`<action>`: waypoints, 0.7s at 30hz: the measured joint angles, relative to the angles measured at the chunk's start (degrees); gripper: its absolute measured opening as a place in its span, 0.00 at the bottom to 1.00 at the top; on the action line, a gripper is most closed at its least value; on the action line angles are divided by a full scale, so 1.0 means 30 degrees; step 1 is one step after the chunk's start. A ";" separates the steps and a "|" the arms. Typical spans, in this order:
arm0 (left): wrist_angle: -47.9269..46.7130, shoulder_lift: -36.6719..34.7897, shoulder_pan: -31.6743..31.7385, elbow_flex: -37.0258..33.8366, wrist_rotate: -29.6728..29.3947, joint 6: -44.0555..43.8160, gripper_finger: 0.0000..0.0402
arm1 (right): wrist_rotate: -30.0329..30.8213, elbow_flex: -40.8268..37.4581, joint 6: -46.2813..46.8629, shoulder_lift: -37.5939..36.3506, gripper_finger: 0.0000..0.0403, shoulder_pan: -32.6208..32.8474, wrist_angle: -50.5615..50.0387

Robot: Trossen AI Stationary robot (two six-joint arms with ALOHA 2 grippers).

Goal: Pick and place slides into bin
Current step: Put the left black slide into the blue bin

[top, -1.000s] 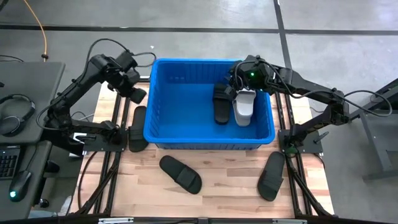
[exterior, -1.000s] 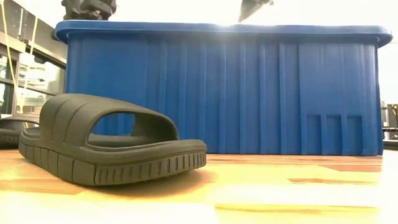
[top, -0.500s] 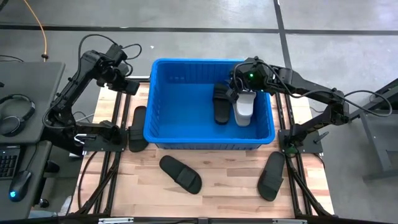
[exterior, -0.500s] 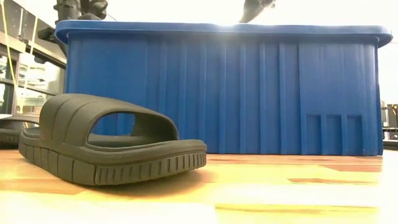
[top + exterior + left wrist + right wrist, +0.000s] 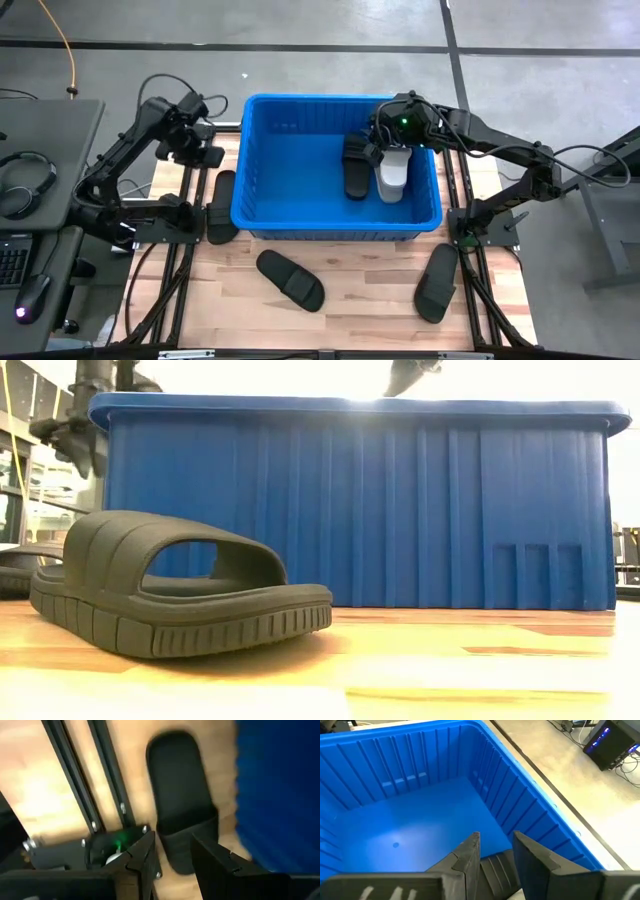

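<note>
The blue bin (image 5: 300,150) stands at the table's middle. A black slide (image 5: 357,168) and a light grey slide (image 5: 391,172) lie side by side on its floor at the right end. My right gripper (image 5: 381,140) hangs open high above their far ends, holding nothing; its wrist view shows the black slide (image 5: 495,870) below the fingers. My left gripper (image 5: 207,157) is open and empty outside the bin's left wall, above the far end of a black slide (image 5: 222,205) lying flat on the table; that slide also shows in the left wrist view (image 5: 177,800).
Two more black slides lie on the wooden table in front of the bin, one at the near middle (image 5: 290,280) and one at the near right (image 5: 437,282). Black frame rails (image 5: 185,240) run along both table sides. A desk with headphones (image 5: 25,185) stands at left.
My left gripper has gone from the bin's left rim toward the table's left edge and down, ending over the black slide beside the bin. My right gripper has kept still above the slides in the bin.
</note>
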 joint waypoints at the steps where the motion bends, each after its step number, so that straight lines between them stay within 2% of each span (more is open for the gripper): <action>1: 0.0013 0.0066 -0.0002 -0.0383 -0.0007 -0.0024 0.27 | 0.0000 0.0000 -0.0076 0.0000 0.26 0.0000 0.0000; 8: 0.0159 0.0132 0.0019 -0.2617 -0.1306 -0.0860 0.27 | -0.0359 0.0000 -0.0125 0.0000 0.26 0.0000 0.0010; 11: 0.0689 0.0226 0.0015 -0.3169 -0.1067 -0.0738 0.28 | -0.0440 0.0000 -0.0130 0.0000 0.26 0.0000 0.0007; 21: 0.1134 0.0212 0.0015 -0.3382 -0.0799 0.3268 0.28 | -0.0488 0.0000 -0.0487 0.0000 0.26 0.0000 0.0003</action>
